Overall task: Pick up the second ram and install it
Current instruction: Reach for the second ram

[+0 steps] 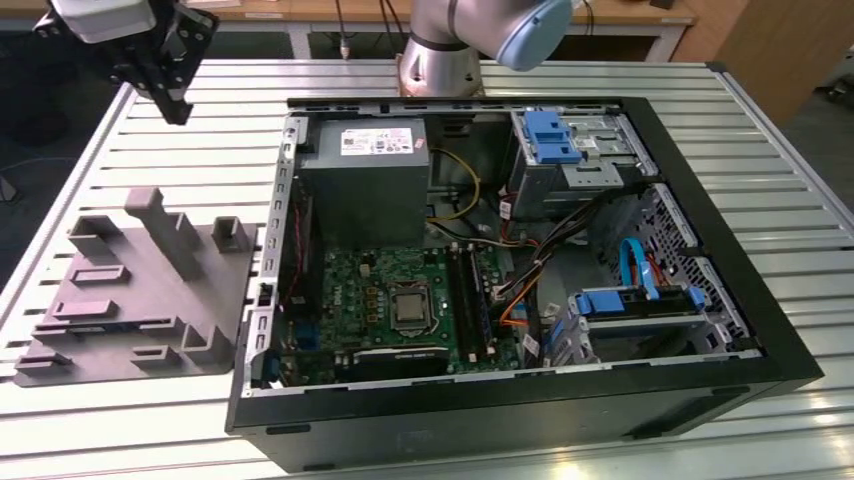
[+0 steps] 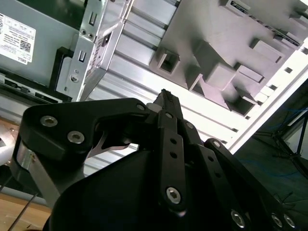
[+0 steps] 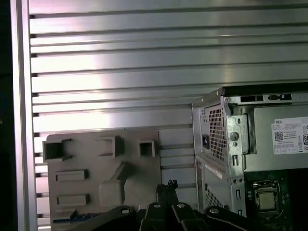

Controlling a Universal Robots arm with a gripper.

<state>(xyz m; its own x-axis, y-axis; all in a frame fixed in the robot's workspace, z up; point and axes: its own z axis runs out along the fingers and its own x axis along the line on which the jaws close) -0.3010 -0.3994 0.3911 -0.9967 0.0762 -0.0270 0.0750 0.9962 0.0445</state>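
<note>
My gripper [image 1: 174, 110] hangs high above the table's far corner at the exterior view's left, well apart from the grey moulded tray [image 1: 134, 300] and the open computer case [image 1: 521, 260]. Its black fingers meet at their tips in both wrist views [image 2: 166, 97] [image 3: 167, 185], and nothing sits between them. A thin dark blue strip, the second ram [image 3: 65, 219], lies along one edge of the tray [image 3: 96, 178] in the first wrist view, only partly visible. The long black memory slots [image 1: 467, 295] run beside the processor socket on the motherboard.
The case holds a grey power supply [image 1: 367, 180], blue drive brackets [image 1: 550, 135], and orange and blue cables [image 1: 627, 270]. The slatted aluminium table [image 1: 160, 180] surrounds it. The arm's base [image 1: 441, 60] stands behind the case. Raised blocks [image 1: 167, 235] stick up from the tray.
</note>
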